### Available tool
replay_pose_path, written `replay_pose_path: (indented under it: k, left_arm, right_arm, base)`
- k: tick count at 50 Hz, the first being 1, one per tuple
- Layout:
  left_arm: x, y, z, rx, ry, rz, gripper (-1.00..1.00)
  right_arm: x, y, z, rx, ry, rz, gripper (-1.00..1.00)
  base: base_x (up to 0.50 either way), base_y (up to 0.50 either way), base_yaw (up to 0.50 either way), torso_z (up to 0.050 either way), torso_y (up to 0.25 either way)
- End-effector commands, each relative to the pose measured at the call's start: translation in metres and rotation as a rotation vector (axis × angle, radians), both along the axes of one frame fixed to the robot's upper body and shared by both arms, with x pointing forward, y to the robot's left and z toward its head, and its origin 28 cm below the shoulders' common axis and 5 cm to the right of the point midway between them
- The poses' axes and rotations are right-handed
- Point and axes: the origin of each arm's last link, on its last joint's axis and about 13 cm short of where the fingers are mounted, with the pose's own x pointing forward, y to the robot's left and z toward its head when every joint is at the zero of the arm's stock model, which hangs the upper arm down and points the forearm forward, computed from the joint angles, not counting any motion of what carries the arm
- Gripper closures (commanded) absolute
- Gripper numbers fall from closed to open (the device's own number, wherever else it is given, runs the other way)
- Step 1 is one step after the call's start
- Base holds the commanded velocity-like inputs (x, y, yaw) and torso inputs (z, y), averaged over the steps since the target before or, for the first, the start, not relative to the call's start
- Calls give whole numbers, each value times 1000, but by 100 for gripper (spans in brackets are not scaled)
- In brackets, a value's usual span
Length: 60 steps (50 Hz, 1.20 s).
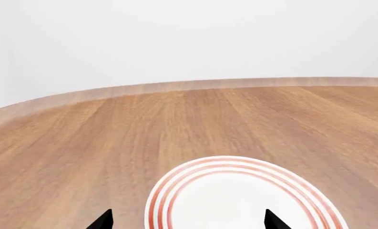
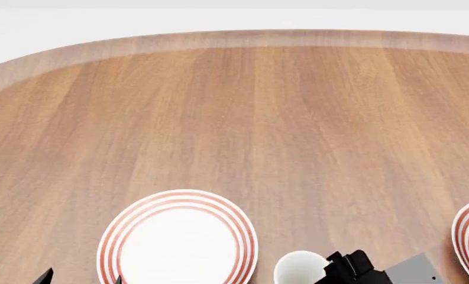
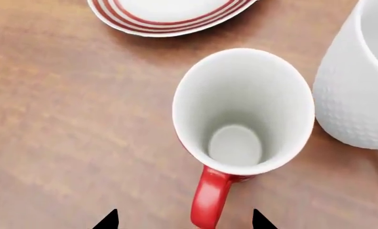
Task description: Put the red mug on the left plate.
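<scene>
While its spread right gripper (image 3: 183, 220) hovers, the red mug (image 3: 243, 119) stands upright below.

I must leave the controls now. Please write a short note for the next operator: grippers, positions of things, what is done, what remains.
Left gripper: open, holding nothing, hovering at the near edge of the left plate.
Right gripper: open, just above the red mug, its handle lying between the jaws but not yet gripped.
The red mug stands upright on the table, to the right of the left plate and apart from it, with a white mug close beside it.
Done: approach only.
Left: grasp, lift, set on the left plate.
</scene>
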Motion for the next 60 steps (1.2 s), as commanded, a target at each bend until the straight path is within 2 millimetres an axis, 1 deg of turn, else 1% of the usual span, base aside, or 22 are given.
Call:
replay_pose_path:
  k: [1, 7, 20, 30, 31, 43, 47, 50, 51, 55, 60]
  left_arm:
    - [0, 0, 0, 0, -1, 0, -100]
    - [1, 0, -1, 0, -1, -1, -100]
    - [-1, 0, 0, 0, -1, -1, -100]
    - [0, 0, 0, 0, -1, -1, -100]
    - [0, 0, 0, 1, -1, -1, -100]
    - [0, 0, 0, -1, -2, 0, -100]
    - [0, 0, 1, -2, -2, 1, -100]
    - [0, 0, 1, -1, -3, 2, -100]
    - [0, 0, 1, -1, -3, 2, -100]
    - [0, 0, 1, -2, -4, 3, -100]
    - [1, 0, -1, 0, -3, 3, -100]
  right_arm:
    - [1, 0, -3, 4, 7, 4, -100]
    - [2, -1, -4, 2, 8, 3, -100]
    - [7, -4, -15, 2, 15, -12, -100]
    - [7, -3, -15, -7, 15, -12, -100]
    - [7, -3, -15, -7, 14, -9, 100]
    - [3, -1, -4, -24, -12, 3, 100]
    - [-2, 1, 12, -65, -71, 18, 100]
    - [-6, 4, 21, -68, -94, 45, 100]
    - [-6, 4, 21, -68, -94, 45, 100]
    - [-12, 5, 35, -80, -150, 71, 100]
    - [-18, 8, 48, -107, -197, 103, 100]
  base:
    - [0, 0, 0, 0, 0]
    - [0, 0, 0, 0, 0]
    - [0, 0, 0, 0, 0]
    - [0, 0, 0, 0, 0]
    - [0, 0, 0, 0, 0]
    - [0, 0, 0, 0, 0]
    - [0, 0, 0, 0, 0]
    - [0, 0, 0, 0, 0]
    - [0, 0, 0, 0, 15]
    - [0, 0, 0, 0, 0]
    - [0, 0, 0, 0, 0]
